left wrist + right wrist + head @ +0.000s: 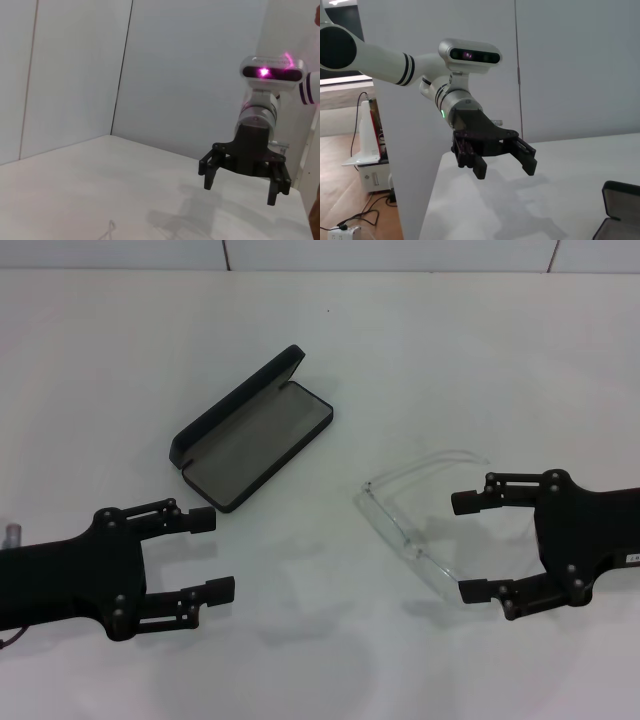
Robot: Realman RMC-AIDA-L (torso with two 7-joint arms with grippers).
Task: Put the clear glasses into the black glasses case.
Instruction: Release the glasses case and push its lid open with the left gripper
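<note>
A plain white table (300, 340) fills the head view, ending at the far side against a pale panelled wall with thin dark seams. In the right wrist view, the room beyond the table's edge shows a light wooden floor with trailing cables and a small white device with a red side. On the table, left of centre and toward the far side, lies the black rectangular hard glasses case (250, 435), hinged open, its lid tilted up along the far-left long side and its grey lining exposed; one corner of it also shows in the right wrist view (620, 207). To its right, well apart from it, the fully transparent colourless plastic glasses (410, 530) rest unfolded on the table. The black left gripper (208, 555) hovers at the near left, fingers spread wide and gripping nothing, just short of the case's near end. The black right gripper (465, 547) hovers at the near right, fingers likewise spread wide, their tips overlapping the outline of the clear frame. Nothing lies between the glasses and the case.
</note>
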